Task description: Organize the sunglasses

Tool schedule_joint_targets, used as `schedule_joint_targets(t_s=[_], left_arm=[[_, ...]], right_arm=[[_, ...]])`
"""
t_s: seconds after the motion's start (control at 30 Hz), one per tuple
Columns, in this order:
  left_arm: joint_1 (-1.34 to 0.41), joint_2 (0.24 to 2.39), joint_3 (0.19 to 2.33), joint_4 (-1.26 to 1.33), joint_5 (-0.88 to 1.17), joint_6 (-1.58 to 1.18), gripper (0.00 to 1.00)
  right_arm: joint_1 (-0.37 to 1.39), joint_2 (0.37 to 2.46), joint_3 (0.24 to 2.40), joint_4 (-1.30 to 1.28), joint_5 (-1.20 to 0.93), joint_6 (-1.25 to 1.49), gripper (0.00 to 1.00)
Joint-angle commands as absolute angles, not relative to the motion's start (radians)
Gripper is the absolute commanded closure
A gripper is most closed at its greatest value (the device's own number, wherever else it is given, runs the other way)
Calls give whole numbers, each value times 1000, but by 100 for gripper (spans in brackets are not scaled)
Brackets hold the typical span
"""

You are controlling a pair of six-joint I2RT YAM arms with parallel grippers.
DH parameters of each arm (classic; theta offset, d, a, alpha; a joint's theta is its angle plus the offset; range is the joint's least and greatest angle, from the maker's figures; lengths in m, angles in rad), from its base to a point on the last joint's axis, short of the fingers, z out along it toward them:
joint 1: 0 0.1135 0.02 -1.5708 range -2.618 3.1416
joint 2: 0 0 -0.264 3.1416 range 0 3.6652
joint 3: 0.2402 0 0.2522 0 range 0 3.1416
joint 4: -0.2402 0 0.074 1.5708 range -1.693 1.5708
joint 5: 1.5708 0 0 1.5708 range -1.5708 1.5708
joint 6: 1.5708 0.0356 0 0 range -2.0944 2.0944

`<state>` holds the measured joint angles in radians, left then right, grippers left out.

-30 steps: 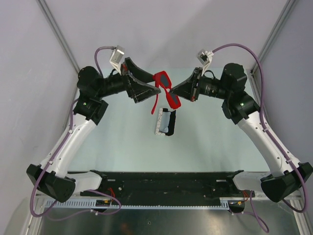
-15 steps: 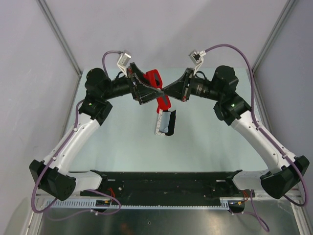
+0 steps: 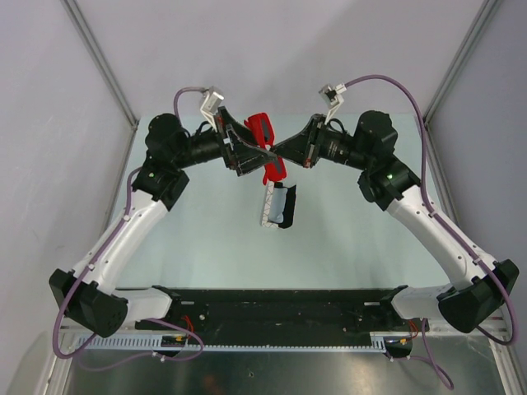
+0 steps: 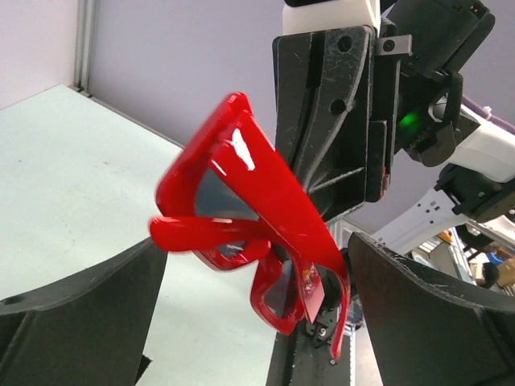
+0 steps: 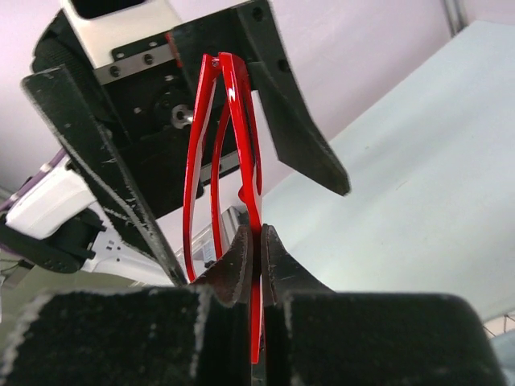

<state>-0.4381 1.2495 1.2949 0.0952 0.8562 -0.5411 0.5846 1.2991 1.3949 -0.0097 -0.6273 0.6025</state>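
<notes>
One pale-green table [image 3: 206, 239], grey walls [image 3: 272, 58], red sunglasses [image 3: 262, 132] aloft.

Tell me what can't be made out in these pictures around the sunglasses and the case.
Left wrist view: the sunglasses cover the spot where the right gripper pinches them.
Right wrist view: that gripper's own fingers hide the frame's lower end.
Top view: what lies inside the case is too small to tell; neither wrist view shows the whole case.
</notes>
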Motion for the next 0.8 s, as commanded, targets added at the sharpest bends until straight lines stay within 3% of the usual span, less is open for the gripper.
schedule_joint_targets(t_s=[0.0,0.57,0.77], left_arm=[[-417,1215,1325,63,822,-485,0],[-425,1269,1321,77,894,-529,0],[-423,1258,1336,77,890,-522,0]], right_arm=[[555,1275,1399,-35,-589,607,100],[592,1289,1399,115,-739,663,100],[583,1282,1399,65,-684,626,100]])
